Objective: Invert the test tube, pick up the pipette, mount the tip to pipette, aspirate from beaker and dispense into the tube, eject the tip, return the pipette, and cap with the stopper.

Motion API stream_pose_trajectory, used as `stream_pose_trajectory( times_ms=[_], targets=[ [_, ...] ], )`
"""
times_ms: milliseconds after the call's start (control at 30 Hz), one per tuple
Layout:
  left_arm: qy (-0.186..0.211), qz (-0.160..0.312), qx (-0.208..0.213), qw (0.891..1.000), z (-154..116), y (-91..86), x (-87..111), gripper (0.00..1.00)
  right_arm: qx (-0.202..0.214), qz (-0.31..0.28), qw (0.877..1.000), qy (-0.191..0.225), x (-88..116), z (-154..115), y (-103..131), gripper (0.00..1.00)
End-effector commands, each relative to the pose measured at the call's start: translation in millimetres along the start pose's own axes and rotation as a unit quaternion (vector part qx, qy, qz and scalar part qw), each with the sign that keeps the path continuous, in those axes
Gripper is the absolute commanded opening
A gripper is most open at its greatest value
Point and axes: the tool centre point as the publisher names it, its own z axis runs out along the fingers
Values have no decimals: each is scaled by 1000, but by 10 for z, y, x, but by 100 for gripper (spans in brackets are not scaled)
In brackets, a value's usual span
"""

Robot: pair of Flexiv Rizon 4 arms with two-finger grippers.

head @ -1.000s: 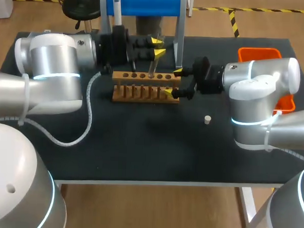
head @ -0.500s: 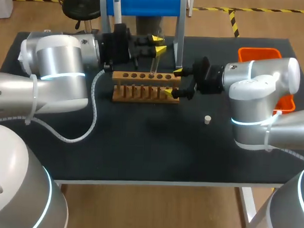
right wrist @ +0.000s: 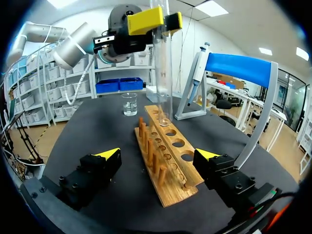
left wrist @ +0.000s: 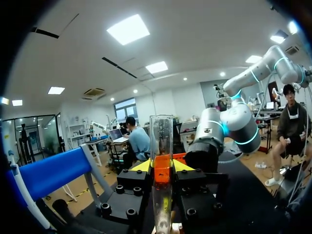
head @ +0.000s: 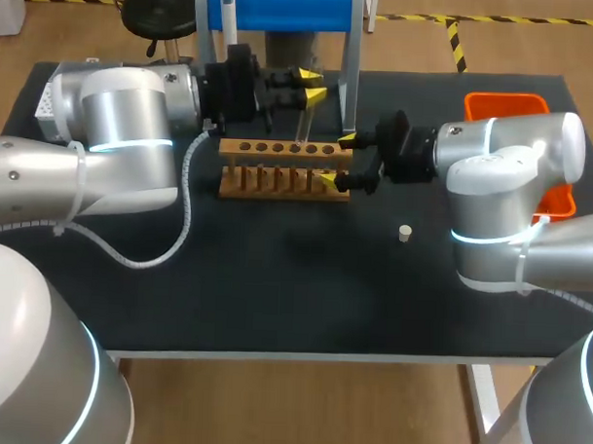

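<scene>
The tube (right wrist: 162,73) is gripped upright by the left hand (head: 309,87) at a hole in the rack (head: 279,169) near the rear edge of the surface (head: 275,289), with the right hand (head: 338,159) spread open astride the rack; lowered off-centre, the tube could be jammed or cracked.

Clear test tube (right wrist: 162,73) upright in my left claw (head: 308,86), round end down at a hole of the wooden rack (right wrist: 168,156). Pipette (right wrist: 195,73) hangs from the blue stand (right wrist: 239,68). I see the glass beaker (right wrist: 129,104) beyond the rack, and the pale stopper (head: 405,233) lying alone on the desk (head: 274,299).
</scene>
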Motion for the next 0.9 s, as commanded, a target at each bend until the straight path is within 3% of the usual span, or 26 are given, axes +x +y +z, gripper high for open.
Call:
stream_pose_trajectory(
  times_ms=[33, 900],
  targets=[
    [5, -3, 3, 1000, 2, 47, -56, 0, 0, 0, 1000, -1, 6, -8, -2, 100],
    [0, -13, 9, 1000, -41, 237, -177, 0, 0, 0, 1000, -1, 6, -8, -2, 100]
  ],
)
